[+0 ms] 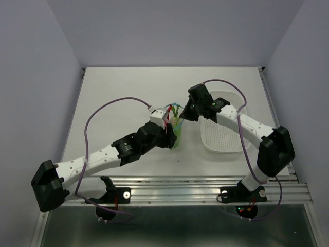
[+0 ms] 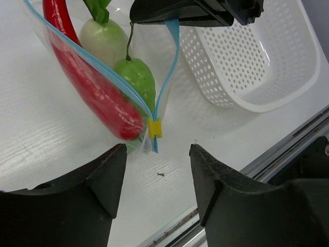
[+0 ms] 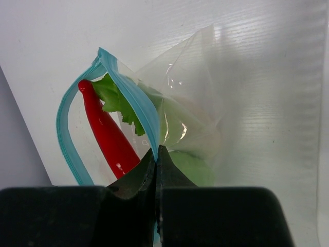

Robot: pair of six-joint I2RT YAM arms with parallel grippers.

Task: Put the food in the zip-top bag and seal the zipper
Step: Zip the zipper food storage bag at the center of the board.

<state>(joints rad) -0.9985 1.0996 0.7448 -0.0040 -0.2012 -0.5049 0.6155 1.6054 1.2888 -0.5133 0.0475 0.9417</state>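
The clear zip-top bag (image 1: 177, 131) stands on the table between my two grippers. In the left wrist view it holds the red chili (image 2: 97, 87), the white radish (image 2: 103, 36) and the green pod (image 2: 136, 77). Its blue zipper (image 2: 115, 80) gapes open, with a yellow slider (image 2: 154, 127) at the near end. My right gripper (image 3: 157, 150) is shut on one side of the zipper strip (image 3: 136, 98) and holds the bag's mouth up; it also shows in the top view (image 1: 184, 116). My left gripper (image 2: 157, 149) is open and empty, just short of the slider end.
A white perforated basket (image 1: 222, 135) lies to the right of the bag, close behind the right gripper; it also shows in the left wrist view (image 2: 257, 67). A metal rail (image 1: 205, 190) runs along the table's near edge.
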